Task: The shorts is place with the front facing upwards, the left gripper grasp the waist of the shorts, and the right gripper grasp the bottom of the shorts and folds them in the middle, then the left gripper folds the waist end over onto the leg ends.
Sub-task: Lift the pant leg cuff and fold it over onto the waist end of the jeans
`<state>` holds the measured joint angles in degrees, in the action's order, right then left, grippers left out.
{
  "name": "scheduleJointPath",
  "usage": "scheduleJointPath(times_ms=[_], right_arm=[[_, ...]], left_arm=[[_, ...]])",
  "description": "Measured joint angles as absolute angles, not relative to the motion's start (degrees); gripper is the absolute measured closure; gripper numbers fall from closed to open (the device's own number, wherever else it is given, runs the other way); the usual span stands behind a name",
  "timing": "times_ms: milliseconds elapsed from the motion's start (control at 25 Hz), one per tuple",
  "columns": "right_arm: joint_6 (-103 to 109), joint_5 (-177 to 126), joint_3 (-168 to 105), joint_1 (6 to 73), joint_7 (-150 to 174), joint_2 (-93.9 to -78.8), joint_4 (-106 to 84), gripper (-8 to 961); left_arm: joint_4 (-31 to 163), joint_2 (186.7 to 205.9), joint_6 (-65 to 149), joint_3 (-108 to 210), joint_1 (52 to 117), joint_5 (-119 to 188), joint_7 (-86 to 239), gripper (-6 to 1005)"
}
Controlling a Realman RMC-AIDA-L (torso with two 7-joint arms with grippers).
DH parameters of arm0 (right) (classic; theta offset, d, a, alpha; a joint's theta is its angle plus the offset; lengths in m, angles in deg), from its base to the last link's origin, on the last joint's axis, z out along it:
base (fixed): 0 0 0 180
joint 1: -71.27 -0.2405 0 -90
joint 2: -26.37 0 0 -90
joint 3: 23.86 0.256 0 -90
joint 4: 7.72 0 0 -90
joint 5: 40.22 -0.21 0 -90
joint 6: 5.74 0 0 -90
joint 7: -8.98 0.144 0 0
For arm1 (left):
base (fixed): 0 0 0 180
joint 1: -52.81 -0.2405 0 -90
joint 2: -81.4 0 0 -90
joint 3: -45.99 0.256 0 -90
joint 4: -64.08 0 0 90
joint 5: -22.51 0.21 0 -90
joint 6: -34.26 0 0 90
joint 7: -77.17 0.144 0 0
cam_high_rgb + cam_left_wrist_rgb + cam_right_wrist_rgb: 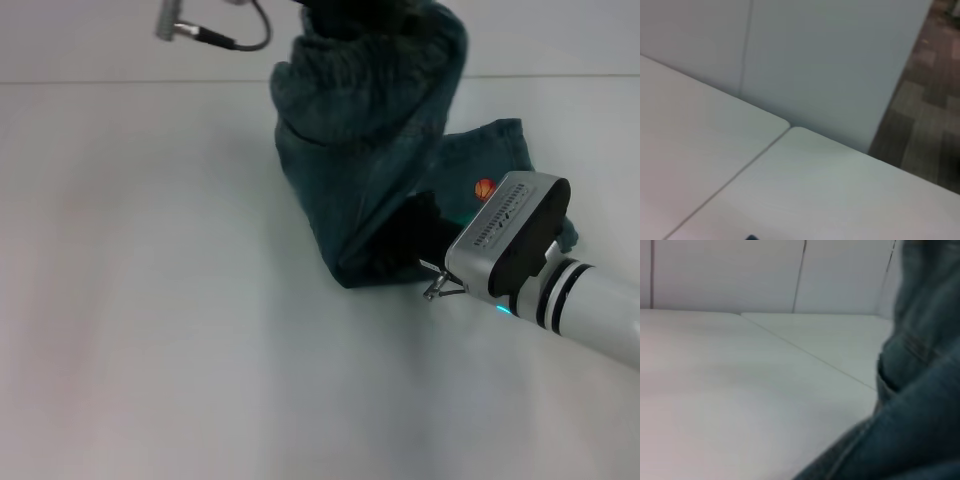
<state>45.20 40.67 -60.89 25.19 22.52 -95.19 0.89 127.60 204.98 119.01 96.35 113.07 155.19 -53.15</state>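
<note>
Head view: the shorts [370, 150] are partly lifted off the white desk [150, 300]. The waist [365, 75], gathered and ruffled, is held up high at the far side, its top running out of the picture, and the denim drapes down from it to the desk. The left end effector itself shows only partly, dark against the denim at the top edge of the picture; a grey connector with a dark cable [215, 35] shows near the top. The lower part of the shorts lies on the desk, with the embroidered orange ball [485, 187] showing on one leg. The right end effector [415, 240] is low at the near edge of the cloth, dark against the denim; whether its fingers are apart or clamped on the fabric I cannot tell. In the right wrist view the denim fills one side, close to the camera. The left wrist view shows only desk, wall and floor.
</note>
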Motion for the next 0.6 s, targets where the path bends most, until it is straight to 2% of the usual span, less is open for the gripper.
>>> scheduleJointPath(times_ms=[360, 600], right_arm=[[45.8, 40.6, -60.9, 25.4, 22.4, -95.08, 1.2, 954], [46.0, 40.6, -60.9, 25.7, 22.5, -94.98, 1.5, 955]], left_arm=[[119.6, 205.33, 111.0, 107.9, 119.3, 155.0, -53.2, 954], [117.0, 205.76, 104.5, 115.6, 121.1, 154.8, -53.2, 955]])
